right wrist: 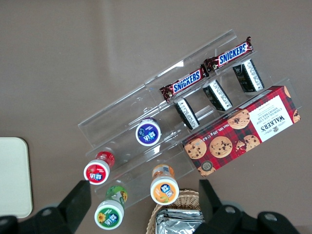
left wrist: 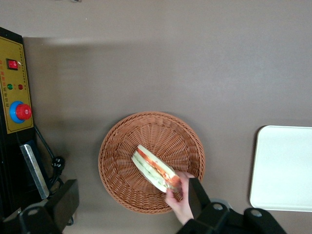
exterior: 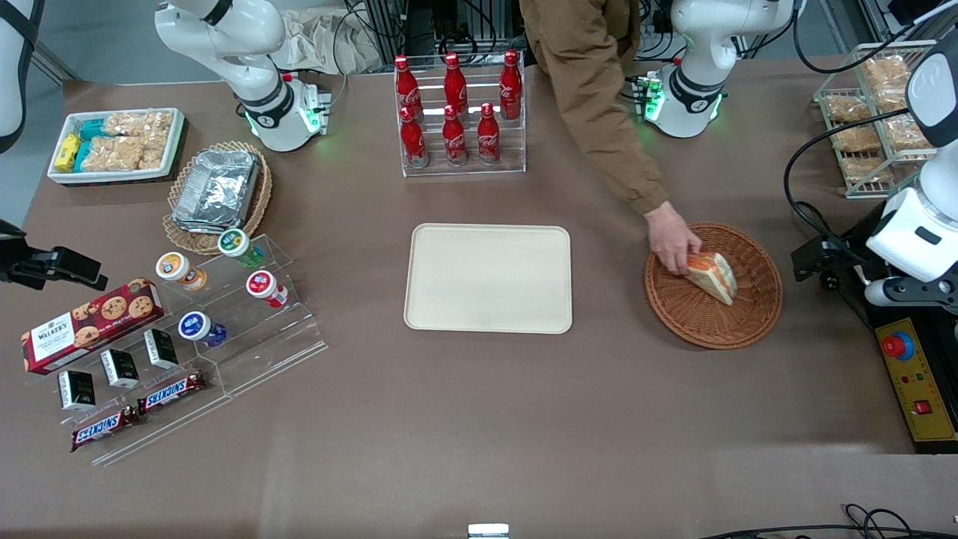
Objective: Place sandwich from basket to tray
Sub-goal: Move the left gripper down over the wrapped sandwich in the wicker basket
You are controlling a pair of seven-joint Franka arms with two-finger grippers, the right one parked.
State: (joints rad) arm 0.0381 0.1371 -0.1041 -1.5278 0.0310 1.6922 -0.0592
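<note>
The sandwich [exterior: 713,275] is a pale bread wedge with orange and green filling. It lies in the round reddish-brown wicker basket [exterior: 760,318], toward the working arm's end of the table. A person's hand [exterior: 671,241] grips one end of the sandwich. The cream tray [exterior: 488,278] sits bare mid-table, beside the basket. The left arm's gripper [exterior: 823,262] hovers high above the table beside the basket, open and holding nothing. In the left wrist view the gripper [left wrist: 134,190] has its fingers [left wrist: 199,195] spread wide over the basket [left wrist: 117,165], with the sandwich [left wrist: 155,168] and tray [left wrist: 285,168] below.
The person's brown sleeve [exterior: 599,97] reaches over the table toward the basket. A rack of red bottles [exterior: 458,112] stands farther from the camera than the tray. A yellow control box [exterior: 917,382] lies by the working arm. Snack displays [exterior: 172,329] fill the parked arm's end.
</note>
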